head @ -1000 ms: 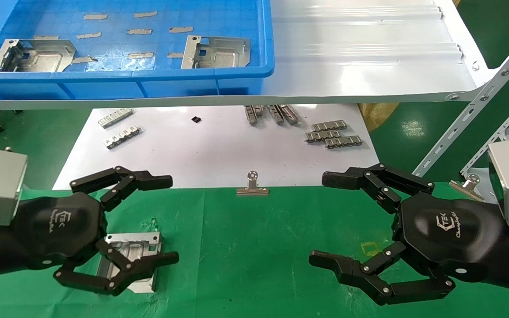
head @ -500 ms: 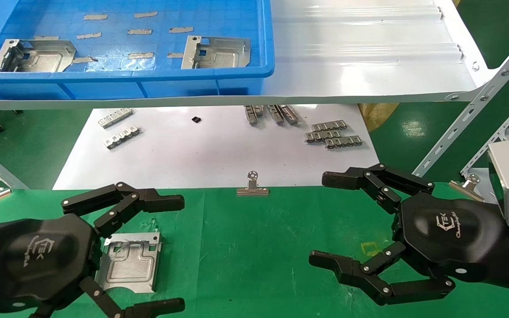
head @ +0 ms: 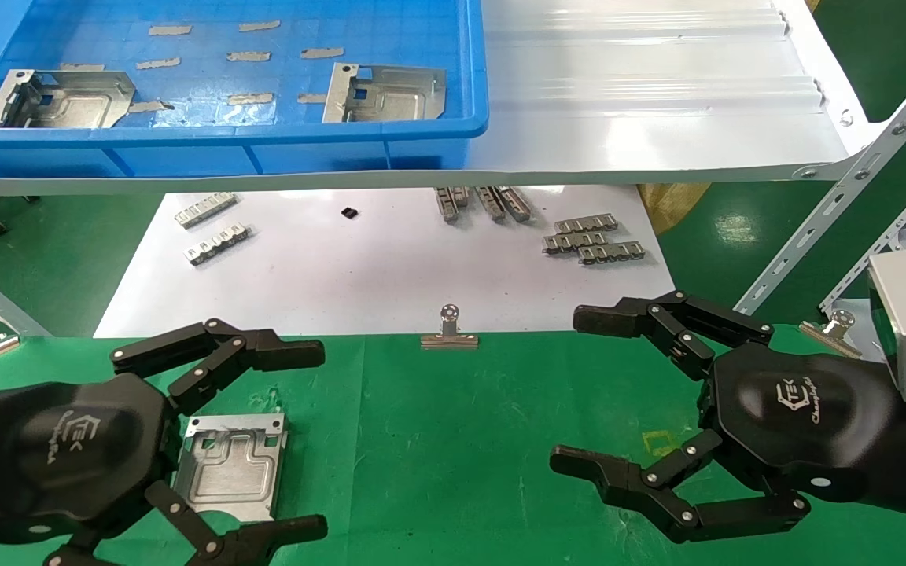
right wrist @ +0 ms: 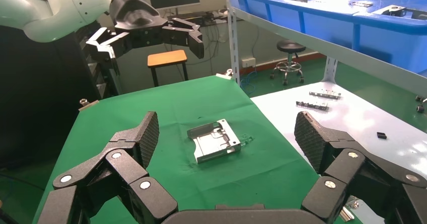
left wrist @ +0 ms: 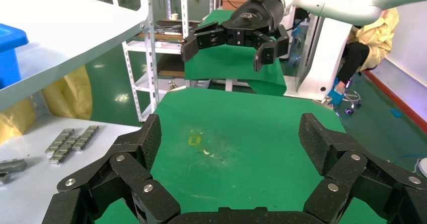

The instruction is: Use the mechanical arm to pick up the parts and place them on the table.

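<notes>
A silver bracket (head: pixel 233 468) lies flat on the green cloth table (head: pixel 453 440) at the left; it also shows in the right wrist view (right wrist: pixel 214 140). My left gripper (head: pixel 307 444) hovers open and empty just left of it, fingers spread either side of it. My right gripper (head: pixel 579 389) is open and empty above the cloth at the right, near a yellow square mark (head: pixel 657 442). Two more brackets lie in the blue bin, one at the left (head: pixel 60 98) and one at the right (head: pixel 386 93).
The blue bin (head: pixel 217 149) sits on a white shelf (head: pixel 657 102) at the back. A white sheet (head: pixel 374 267) holds several ridged metal strips (head: pixel 594 240). A binder clip (head: pixel 450 332) sits at the cloth's far edge, another at the right (head: pixel 832 328).
My left gripper has stayed open and risen and shifted a little, leaving the bracket flat on the cloth. The right arm has not moved.
</notes>
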Robot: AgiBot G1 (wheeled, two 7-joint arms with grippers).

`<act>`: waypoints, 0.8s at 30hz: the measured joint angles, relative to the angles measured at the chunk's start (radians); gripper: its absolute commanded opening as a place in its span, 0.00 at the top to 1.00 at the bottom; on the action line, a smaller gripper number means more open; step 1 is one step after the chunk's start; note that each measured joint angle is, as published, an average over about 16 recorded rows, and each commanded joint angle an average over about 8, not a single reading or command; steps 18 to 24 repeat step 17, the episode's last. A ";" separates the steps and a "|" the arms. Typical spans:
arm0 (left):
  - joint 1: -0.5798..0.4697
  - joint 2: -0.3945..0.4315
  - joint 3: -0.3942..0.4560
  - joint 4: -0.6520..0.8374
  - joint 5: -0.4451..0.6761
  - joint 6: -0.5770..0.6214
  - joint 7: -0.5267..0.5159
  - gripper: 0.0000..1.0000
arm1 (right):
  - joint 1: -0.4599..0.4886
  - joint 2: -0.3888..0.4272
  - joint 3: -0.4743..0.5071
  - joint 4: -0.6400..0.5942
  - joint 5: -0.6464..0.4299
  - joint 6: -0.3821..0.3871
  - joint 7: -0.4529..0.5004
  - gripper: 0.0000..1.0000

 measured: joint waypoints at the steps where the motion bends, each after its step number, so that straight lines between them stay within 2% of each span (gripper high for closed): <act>1: -0.001 0.000 0.001 0.001 0.000 0.000 0.001 0.00 | 0.000 0.000 0.000 0.000 0.000 0.000 0.000 0.00; 24: -0.006 0.002 0.006 0.011 0.003 0.001 0.005 0.00 | 0.000 0.000 0.000 0.000 0.000 0.000 0.000 0.00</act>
